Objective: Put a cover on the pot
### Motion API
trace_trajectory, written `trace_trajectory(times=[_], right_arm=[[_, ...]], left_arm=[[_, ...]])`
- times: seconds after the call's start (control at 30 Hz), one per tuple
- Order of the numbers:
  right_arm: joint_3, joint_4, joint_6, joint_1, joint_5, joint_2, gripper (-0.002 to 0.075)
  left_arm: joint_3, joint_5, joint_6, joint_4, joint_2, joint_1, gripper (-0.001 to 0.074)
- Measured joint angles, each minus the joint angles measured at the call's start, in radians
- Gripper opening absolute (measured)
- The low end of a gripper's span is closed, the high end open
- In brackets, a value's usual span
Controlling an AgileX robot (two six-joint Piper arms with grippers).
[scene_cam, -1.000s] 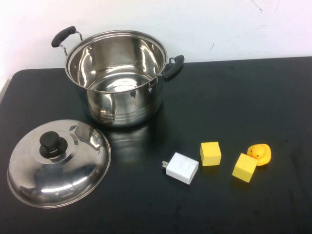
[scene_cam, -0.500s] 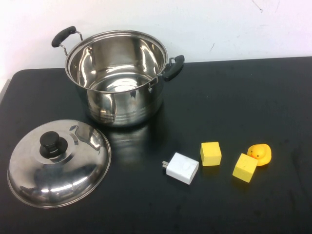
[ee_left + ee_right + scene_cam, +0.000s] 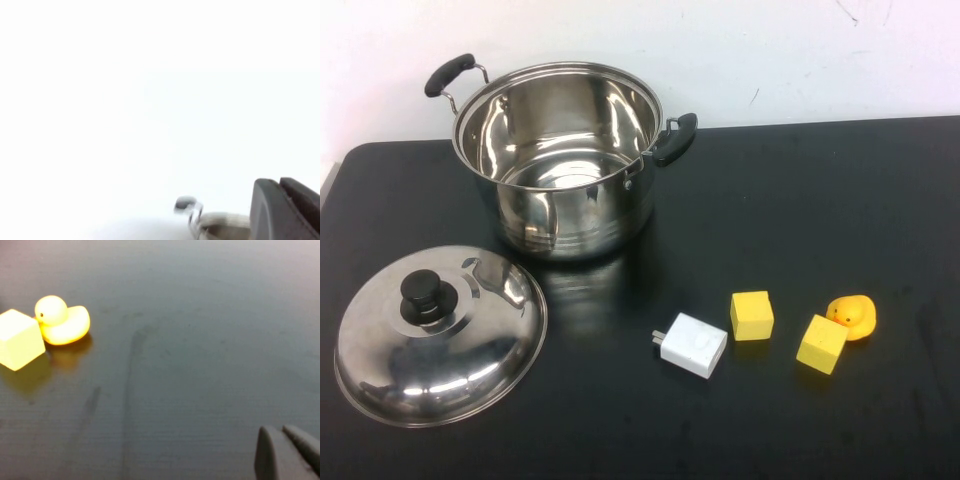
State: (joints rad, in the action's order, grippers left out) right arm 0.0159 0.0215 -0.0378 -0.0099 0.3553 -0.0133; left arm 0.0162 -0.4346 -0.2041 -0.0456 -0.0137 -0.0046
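The large steel pot (image 3: pixel 565 160) with two black side handles stands open at the back left of the black table. Its domed steel lid (image 3: pixel 440 335) with a black knob (image 3: pixel 426 295) lies on the table in front of it, to the left. Neither arm shows in the high view. In the left wrist view, my left gripper (image 3: pixel 277 181) has its fingers pressed together and empty, with a piece of the pot's rim (image 3: pixel 220 221) beyond it. In the right wrist view, my right gripper (image 3: pixel 277 430) is shut and empty above bare table.
A white charger (image 3: pixel 692 344), two yellow cubes (image 3: pixel 752 315) (image 3: pixel 821 343) and a yellow rubber duck (image 3: pixel 853 316) lie at the front right. The duck (image 3: pixel 60 320) and one cube (image 3: pixel 17 339) also show in the right wrist view. A white wall stands behind the table.
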Motion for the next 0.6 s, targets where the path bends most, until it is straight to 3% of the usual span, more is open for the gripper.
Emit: trace_trajectory(times=[0.13,0.23,0.5,0.6], right_arm=[[0.000,0.000,0.000,0.000,0.000,0.000,-0.0002],[0.000,0.000,0.000,0.000,0.000,0.000,-0.0002],[0.000,0.000,0.000,0.000,0.000,0.000,-0.0002],[0.000,0.000,0.000,0.000,0.000,0.000,-0.0002]], left_arm=[[-0.113,0.173,0.082,-0.013,0.025,0.000,-0.0002],[-0.218,0.184,0.101,-0.017,0.105,0.000,-0.0002],[-0.297,-0.081,0.014,0.005,0.428,0.000,-0.0001],[-0.297,-0.145,0.006,0.098,0.568,0.000,0.0038]])
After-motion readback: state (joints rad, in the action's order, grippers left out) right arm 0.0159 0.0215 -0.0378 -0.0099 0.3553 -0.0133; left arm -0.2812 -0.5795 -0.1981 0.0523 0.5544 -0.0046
